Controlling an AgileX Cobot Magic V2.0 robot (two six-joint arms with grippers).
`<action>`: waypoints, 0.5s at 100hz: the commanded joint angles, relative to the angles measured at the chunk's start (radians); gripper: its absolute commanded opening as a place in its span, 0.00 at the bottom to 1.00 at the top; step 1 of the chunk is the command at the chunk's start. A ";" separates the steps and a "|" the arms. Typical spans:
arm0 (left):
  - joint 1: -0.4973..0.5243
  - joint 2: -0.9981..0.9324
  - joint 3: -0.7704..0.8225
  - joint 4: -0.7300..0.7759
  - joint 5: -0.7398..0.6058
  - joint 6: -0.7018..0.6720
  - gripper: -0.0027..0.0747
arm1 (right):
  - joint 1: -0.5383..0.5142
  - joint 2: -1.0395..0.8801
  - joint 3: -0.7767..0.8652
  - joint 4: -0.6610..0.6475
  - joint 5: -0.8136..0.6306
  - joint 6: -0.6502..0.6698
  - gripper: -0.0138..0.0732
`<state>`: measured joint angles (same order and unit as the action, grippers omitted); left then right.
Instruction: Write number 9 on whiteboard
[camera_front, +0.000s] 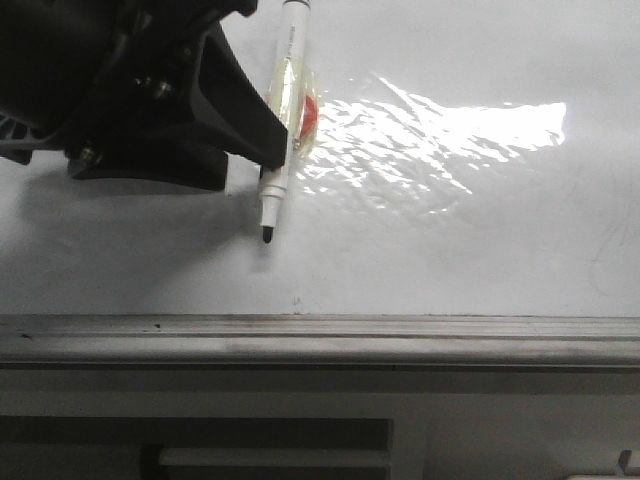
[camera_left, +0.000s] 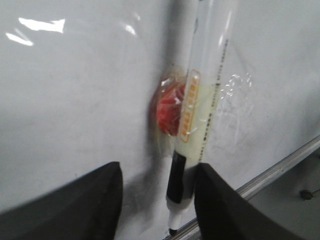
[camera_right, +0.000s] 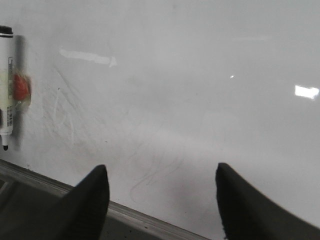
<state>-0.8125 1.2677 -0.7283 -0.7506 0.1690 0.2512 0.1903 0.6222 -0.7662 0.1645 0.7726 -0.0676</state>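
Observation:
The whiteboard (camera_front: 450, 250) is glossy white with a bright glare patch. A white marker pen (camera_front: 285, 100) with a black tip lies on it, a red blob taped to its side. My left gripper (camera_left: 160, 169) is open around the marker (camera_left: 197, 115), and one finger (camera_left: 215, 200) is close against the barrel. In the front view both fingers show, one beside the pen. My right gripper (camera_right: 161, 167) is open and empty over bare board, away from the marker (camera_right: 7, 85). No dark number 9 stroke shows, only faint grey traces (camera_right: 155, 172).
A grey metal rail (camera_front: 320, 338) edges the board nearest the camera and also shows in the right wrist view (camera_right: 140, 220). A tiny dark speck (camera_front: 296, 298) sits on the board just above the rail. Below the rail is a lower shelf edge (camera_front: 270, 455).

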 joint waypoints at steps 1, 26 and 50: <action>-0.009 -0.002 -0.033 -0.013 -0.051 -0.006 0.44 | 0.003 0.011 -0.033 0.008 -0.080 0.000 0.63; -0.009 0.035 -0.033 -0.018 -0.054 -0.006 0.44 | 0.003 0.017 -0.033 0.008 -0.080 0.000 0.63; -0.009 0.035 -0.033 -0.009 -0.059 -0.006 0.03 | 0.003 0.017 -0.033 0.009 -0.071 0.000 0.63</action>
<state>-0.8232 1.3119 -0.7374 -0.7613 0.1758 0.2512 0.1903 0.6285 -0.7662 0.1667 0.7657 -0.0676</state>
